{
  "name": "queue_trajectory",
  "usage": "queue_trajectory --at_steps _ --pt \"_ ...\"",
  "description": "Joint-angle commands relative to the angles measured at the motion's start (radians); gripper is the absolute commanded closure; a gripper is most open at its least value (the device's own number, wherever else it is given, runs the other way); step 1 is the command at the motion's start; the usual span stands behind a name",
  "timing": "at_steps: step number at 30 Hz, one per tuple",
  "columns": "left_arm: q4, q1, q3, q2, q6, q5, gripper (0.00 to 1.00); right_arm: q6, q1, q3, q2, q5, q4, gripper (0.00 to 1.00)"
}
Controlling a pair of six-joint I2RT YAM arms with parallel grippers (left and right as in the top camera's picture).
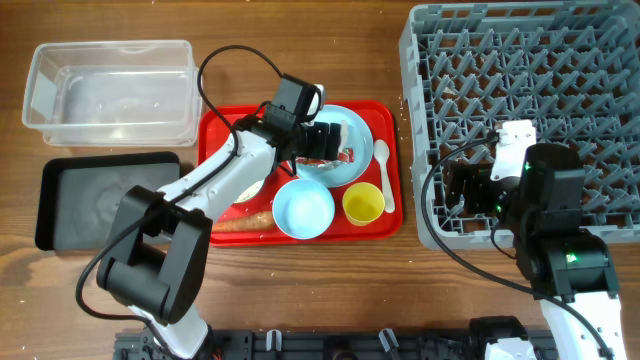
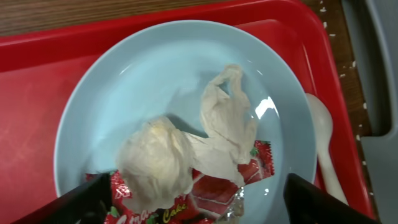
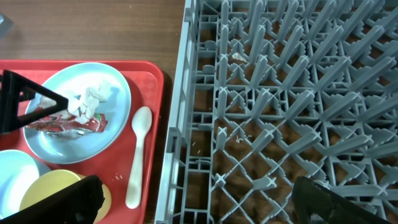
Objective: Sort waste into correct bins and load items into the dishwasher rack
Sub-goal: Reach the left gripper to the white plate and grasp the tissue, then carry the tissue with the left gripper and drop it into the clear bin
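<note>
The pale blue plate (image 1: 355,140) sits on the red serving tray (image 1: 225,130). On the plate lie a crumpled red-and-white wrapper (image 2: 214,193) and a crumpled white paper scrap (image 2: 158,162). My left gripper (image 2: 199,208) is open just above them, one finger on each side; it also shows in the overhead view (image 1: 325,143). The small blue bowl (image 1: 303,210), yellow cup (image 1: 363,204) and white spoon (image 1: 384,172) are on the tray. The pale green bowl (image 1: 250,190) is mostly hidden under the left arm. My right gripper (image 3: 199,208) is open and empty over the left edge of the grey dishwasher rack (image 1: 530,80).
The clear plastic tub (image 1: 110,90) stands at the far left, with the black tray (image 1: 105,200) in front of it. A thin orange piece (image 1: 245,222) lies on the red tray's front edge. White crumbs lie scattered under the rack (image 3: 239,57).
</note>
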Motion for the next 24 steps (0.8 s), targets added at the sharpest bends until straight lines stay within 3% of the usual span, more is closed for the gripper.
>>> queue_trajectory --at_steps 1,4,7,9,11,14,15,19,24 --pt "0.003 0.001 0.015 0.024 -0.006 -0.08 0.19 0.014 -0.002 0.021 0.005 -0.012 -0.001 0.0" --pt "0.002 0.001 0.014 0.027 -0.006 -0.095 0.32 0.014 -0.002 0.021 0.005 -0.012 -0.001 0.0" --pt "-0.005 0.002 0.01 0.061 -0.006 -0.095 0.34 0.014 -0.002 0.021 0.005 -0.012 -0.001 0.0" --pt "-0.001 0.002 0.01 0.066 -0.006 -0.096 0.42 0.014 -0.002 0.021 0.006 -0.012 -0.001 0.0" --pt "0.015 0.002 0.01 0.066 -0.006 -0.095 0.54 0.014 -0.002 0.021 0.005 -0.012 0.0 0.0" --pt "0.014 0.002 0.01 0.066 -0.005 -0.096 0.82 0.014 -0.002 0.021 0.005 -0.012 0.0 0.0" --pt "0.017 0.004 0.011 0.064 -0.005 -0.1 0.96 0.013 -0.002 0.021 0.005 -0.011 0.001 0.0" --pt "0.006 0.024 0.018 0.011 -0.005 -0.177 0.96 0.012 -0.002 0.021 0.005 -0.011 0.002 0.0" --pt "0.008 0.128 0.024 -0.211 -0.005 -0.273 0.96 0.012 -0.002 0.021 0.006 -0.008 0.004 0.0"
